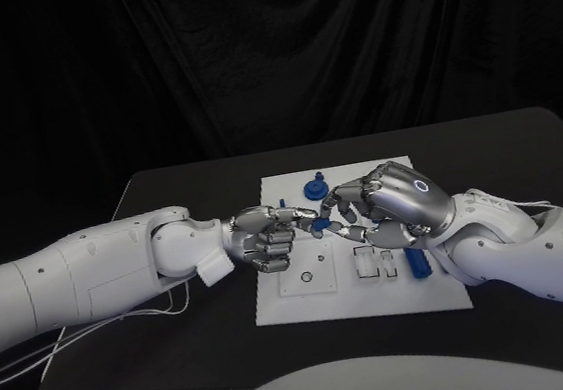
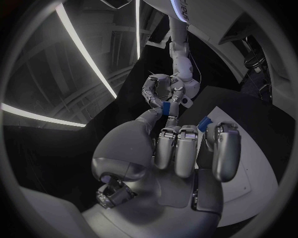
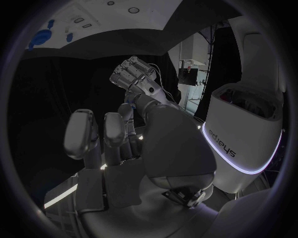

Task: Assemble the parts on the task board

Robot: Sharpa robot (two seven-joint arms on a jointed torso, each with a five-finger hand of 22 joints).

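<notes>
Above the task board (image 1: 314, 296), both hands (image 1: 277, 231) (image 1: 371, 202) pinch a small blue part (image 1: 319, 222), orientation unclear.

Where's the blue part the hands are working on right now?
In the head view, the small blue part sits between the fingertips of the left hand and right hand, above the task board.

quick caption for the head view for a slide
Both hands, left hand and right hand, meet over the white task board, a small blue part between their fingertips.
</notes>
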